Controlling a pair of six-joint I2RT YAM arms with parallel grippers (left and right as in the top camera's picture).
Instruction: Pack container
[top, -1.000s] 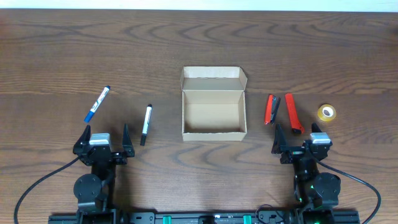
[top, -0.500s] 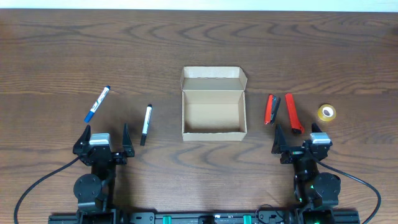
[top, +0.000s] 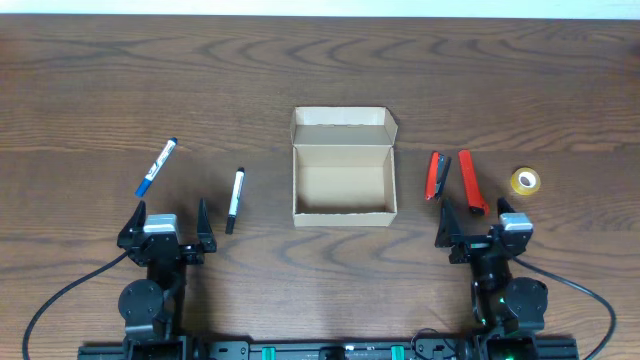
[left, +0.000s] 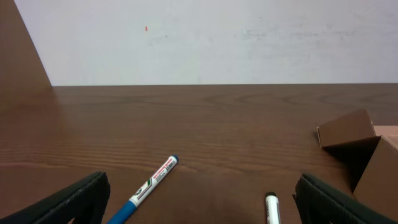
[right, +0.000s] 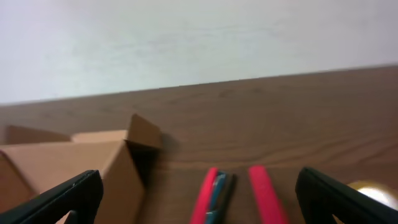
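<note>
Evidently nothing is packed yet. Left to right on the counter (top: 100, 80): blue pen (top: 156, 167), black pen (top: 234, 199), the container (top: 343, 168) open and empty at centre, two red tools (top: 438, 175), tape roll (top: 525, 181). Left gripper (top: 167, 222) and right gripper (top: 477, 221) wait with fingers wide, holding nothing.

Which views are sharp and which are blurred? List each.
Overhead: sharp and evenly lit, with the box and wood grain crisp. Left wrist: fairly sharp, the blue pen label almost readable. Right wrist: soft all over, the red items and box edges smeared.
</note>
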